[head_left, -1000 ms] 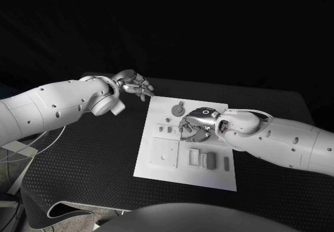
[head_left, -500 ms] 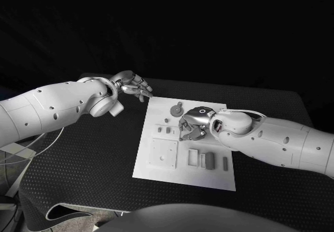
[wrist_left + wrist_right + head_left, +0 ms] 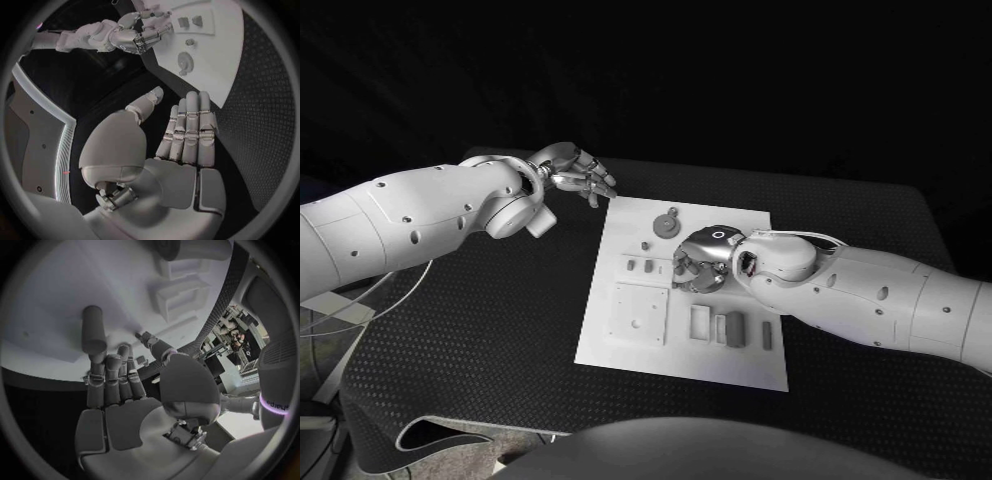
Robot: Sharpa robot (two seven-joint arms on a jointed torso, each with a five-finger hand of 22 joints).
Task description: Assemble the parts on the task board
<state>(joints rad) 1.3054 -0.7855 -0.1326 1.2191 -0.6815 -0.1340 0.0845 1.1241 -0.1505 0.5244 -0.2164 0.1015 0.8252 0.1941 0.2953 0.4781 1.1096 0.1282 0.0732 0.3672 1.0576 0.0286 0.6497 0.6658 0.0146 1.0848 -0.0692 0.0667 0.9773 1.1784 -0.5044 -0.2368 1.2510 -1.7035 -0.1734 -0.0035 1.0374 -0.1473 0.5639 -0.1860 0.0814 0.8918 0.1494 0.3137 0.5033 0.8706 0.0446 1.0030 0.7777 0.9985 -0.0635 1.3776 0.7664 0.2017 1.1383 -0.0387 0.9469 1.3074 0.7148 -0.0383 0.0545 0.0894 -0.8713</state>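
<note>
Hovering right hand [image 3: 702,262] — over task board [image 3: 646,345], left hand [image 3: 577,176] spread

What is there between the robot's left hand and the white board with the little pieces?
Nothing but a strip of bare black table. In the head view the left hand hangs open just off the task board's far corner, and the left wrist view shows the same gap.

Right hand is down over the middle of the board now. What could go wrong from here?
The right hand sits low among small parts on the task board; its fingers could knock the grey peg standing just beyond them. The head view hides the fingertips. The left hand hovers off the board, so nothing steadies it.
</note>
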